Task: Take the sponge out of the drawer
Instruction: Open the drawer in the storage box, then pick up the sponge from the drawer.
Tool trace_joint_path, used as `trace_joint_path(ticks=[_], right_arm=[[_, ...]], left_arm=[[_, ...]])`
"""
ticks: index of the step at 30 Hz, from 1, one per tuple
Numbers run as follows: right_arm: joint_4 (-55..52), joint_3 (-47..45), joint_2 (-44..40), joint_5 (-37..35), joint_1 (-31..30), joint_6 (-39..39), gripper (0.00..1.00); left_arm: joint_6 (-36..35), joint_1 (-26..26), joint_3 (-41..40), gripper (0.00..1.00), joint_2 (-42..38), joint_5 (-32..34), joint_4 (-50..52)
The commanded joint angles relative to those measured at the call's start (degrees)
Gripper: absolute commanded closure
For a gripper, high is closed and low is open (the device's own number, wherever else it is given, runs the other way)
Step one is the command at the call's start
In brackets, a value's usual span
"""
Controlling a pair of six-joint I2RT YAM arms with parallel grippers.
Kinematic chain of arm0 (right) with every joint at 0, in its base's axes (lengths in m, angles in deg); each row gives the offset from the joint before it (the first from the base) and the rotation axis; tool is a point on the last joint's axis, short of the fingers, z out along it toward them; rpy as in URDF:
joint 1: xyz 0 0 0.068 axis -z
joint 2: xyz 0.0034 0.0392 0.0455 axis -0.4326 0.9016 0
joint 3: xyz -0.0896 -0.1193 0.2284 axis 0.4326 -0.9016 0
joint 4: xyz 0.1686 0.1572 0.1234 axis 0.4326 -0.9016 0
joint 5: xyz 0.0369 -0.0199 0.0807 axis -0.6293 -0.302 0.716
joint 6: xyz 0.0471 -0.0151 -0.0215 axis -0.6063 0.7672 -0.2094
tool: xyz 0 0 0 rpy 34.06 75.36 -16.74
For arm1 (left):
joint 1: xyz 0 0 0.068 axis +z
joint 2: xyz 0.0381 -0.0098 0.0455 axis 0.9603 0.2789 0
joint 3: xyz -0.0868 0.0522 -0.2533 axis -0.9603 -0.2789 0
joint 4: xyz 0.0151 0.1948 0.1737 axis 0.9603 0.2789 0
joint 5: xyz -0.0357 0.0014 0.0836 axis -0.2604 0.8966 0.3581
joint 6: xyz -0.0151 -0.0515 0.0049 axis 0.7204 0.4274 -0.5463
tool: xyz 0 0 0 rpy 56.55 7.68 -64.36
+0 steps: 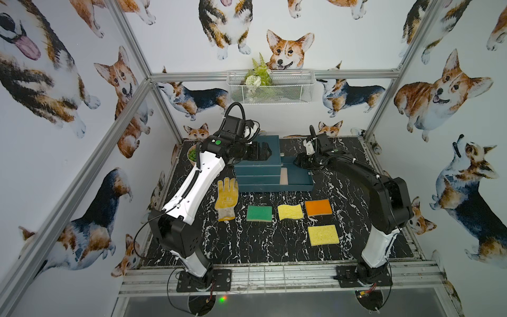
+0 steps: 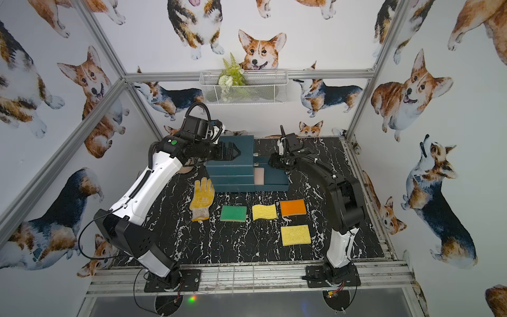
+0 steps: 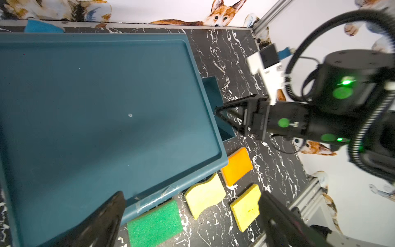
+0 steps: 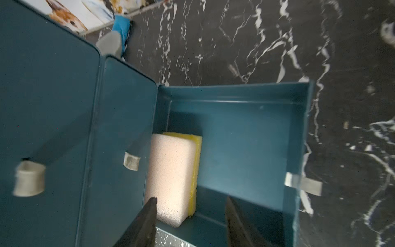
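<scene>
Pink-and-yellow sponge [image 4: 173,177] lying inside the open teal drawer [image 4: 245,149], right gripper [image 4: 191,198] above the drawer, jaws apart, empty, left gripper [image 1: 267,151] off to the drawer's side, spread wide

Teal drawer [image 4: 245,132], pink-and-yellow sponge [image 4: 171,171], black white-veined table [image 4: 235,42]

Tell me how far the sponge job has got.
Done: the bottom drawer is pulled open. In hand: the right gripper hovers open over the pink-and-yellow sponge, holding nothing. Left: grasp the sponge, which lies inside the drawer, and lift it out.
</scene>
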Motion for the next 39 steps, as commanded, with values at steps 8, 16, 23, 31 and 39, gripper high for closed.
trace_joint_path(ticks=[8,16,23,31,39], right_arm=[[2.27,0.44,7.82,3.63,-3.69,-2.2,0.45],[2.66,1.03,11.36,3.52,-5.63,-3.95,0.49],[4.45,-1.3,11.2,3.62,-5.7,-5.75,0.94],[1.81,-0.81,5.49,-0.86,-5.23,-2.08,1.0],[-12.25,2.8,-3.9,-0.67,2.05,5.16,1.0]], left_arm=[[0.21,3.05,-4.19,0.0,-5.46,-5.06,-4.07],[-0.11,4.3,-5.52,0.0,-6.68,-5.28,-3.9],[-0.37,4.76,-6.12,0.0,-7.16,-5.53,-3.81],[-0.11,4.99,-6.27,0.0,-7.69,-6.51,-4.3],[-2.6,5.27,-2.87,0.0,-6.61,-11.24,-3.13]])
